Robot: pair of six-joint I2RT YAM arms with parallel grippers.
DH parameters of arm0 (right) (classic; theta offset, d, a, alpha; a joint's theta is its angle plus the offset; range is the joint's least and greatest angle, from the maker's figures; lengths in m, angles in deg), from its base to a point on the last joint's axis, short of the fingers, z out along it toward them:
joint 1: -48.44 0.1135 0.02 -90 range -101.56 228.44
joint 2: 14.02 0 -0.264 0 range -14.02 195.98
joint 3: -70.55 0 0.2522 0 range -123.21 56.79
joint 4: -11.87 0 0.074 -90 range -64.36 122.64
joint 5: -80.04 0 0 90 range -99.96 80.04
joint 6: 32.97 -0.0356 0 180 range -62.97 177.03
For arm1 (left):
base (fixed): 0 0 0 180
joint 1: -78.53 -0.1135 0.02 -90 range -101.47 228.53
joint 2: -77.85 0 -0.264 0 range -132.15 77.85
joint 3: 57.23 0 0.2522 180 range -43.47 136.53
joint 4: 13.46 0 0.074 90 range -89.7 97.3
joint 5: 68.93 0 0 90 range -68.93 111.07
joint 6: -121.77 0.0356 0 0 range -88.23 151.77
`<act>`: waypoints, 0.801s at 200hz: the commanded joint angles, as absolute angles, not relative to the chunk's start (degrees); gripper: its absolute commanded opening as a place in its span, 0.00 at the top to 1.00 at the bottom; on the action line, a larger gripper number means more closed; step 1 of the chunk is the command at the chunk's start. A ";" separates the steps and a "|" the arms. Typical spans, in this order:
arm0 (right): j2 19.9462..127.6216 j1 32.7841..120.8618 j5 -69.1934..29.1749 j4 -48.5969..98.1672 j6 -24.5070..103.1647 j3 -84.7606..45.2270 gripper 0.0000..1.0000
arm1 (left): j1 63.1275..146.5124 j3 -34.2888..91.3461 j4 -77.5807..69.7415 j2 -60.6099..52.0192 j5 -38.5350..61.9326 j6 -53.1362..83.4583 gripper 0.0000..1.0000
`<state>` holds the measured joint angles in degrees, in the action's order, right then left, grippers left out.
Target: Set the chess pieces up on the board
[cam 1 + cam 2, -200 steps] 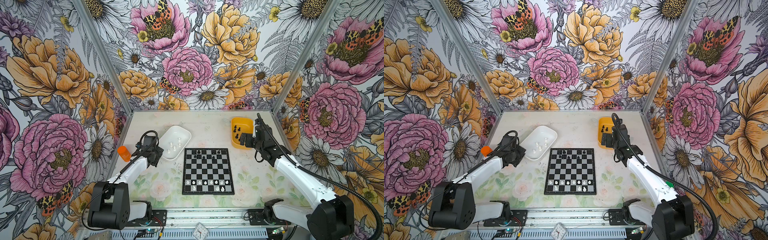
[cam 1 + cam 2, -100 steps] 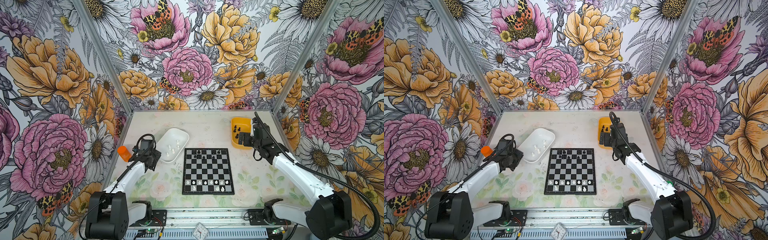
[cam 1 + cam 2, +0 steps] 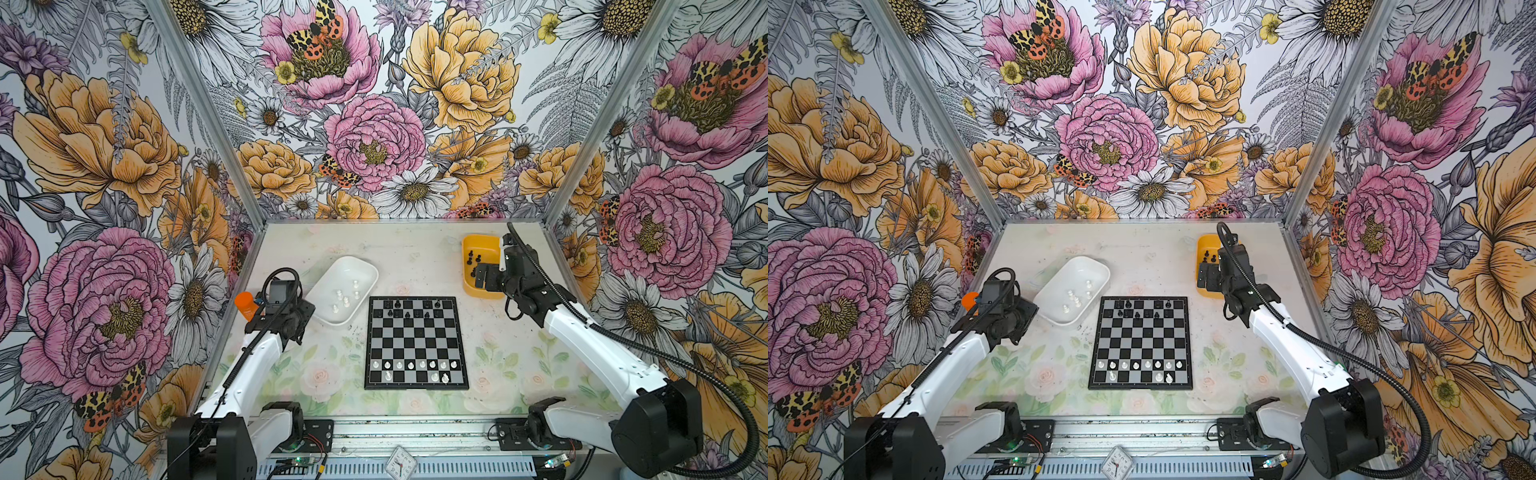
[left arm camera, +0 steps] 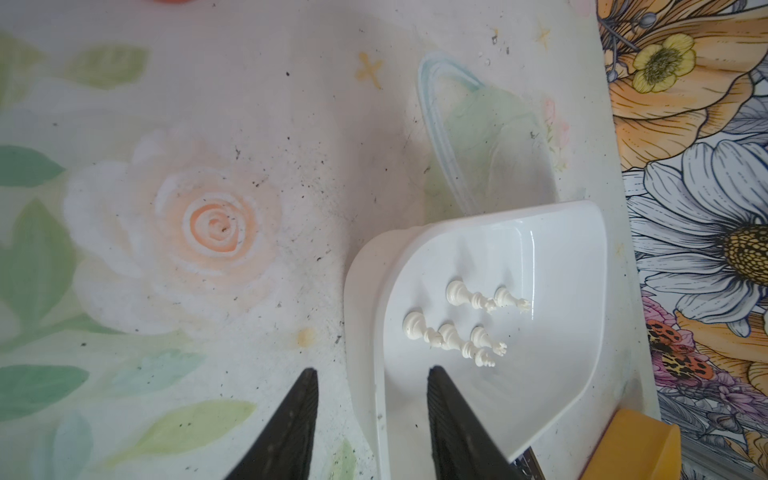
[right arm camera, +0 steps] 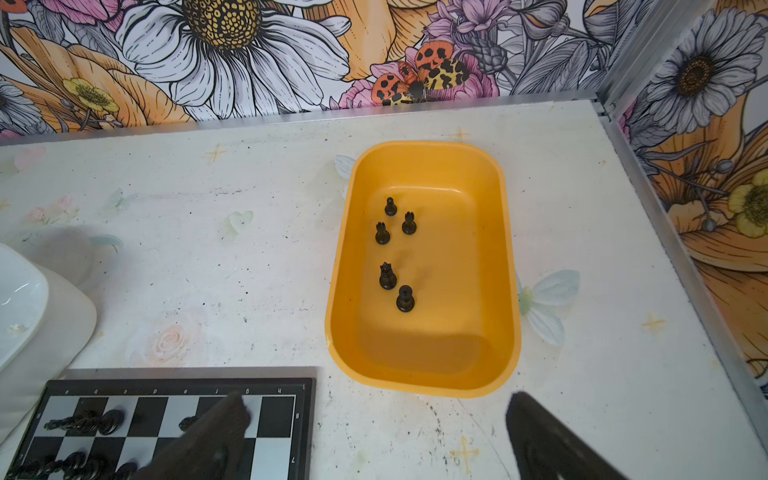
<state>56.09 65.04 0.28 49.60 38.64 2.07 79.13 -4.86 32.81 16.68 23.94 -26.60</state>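
The board [image 3: 415, 343] [image 3: 1140, 343] lies mid-table. White chess pieces [image 3: 415, 365] stand on its near rows and black ones [image 3: 409, 309] on its far rows. Several more white pieces [image 4: 457, 328] lie in the white tub [image 3: 365, 270]. Several black pieces [image 5: 390, 278] stand in the yellow tub [image 3: 478, 239]. My left gripper [image 4: 372, 372] [image 3: 307, 311] is open astride the white tub's near rim, one finger outside and one over the inside, holding nothing. My right gripper [image 5: 378, 399] [image 3: 490, 270] is wide open and empty, between the board's far right corner [image 5: 307, 415] and the yellow tub.
An orange cylinder [image 3: 245, 305] stands by the left wall, just behind my left wrist. Flowered walls close in the table on the left, back and right. A small clock [image 3: 402, 463] sits on the front rail.
My left gripper has gone from shut to open and drawn slightly back toward the front left. The right gripper has edged a little toward the yellow tub, still wide open.
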 commanded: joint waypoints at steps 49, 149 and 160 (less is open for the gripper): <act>59.18 65.88 0.69 51.03 37.07 -2.67 0.00 | 80.26 11.10 33.90 8.85 20.85 -21.64 0.53; 62.79 67.67 3.82 51.83 35.34 -5.57 0.00 | 87.53 32.58 33.61 -17.81 16.75 -13.79 0.52; 63.20 67.88 3.84 51.83 35.15 -5.87 0.00 | 87.80 33.95 33.69 -19.96 15.99 -13.27 0.52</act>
<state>62.17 67.18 2.23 51.72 36.45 -3.51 87.02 30.83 33.86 -16.76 18.92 -16.15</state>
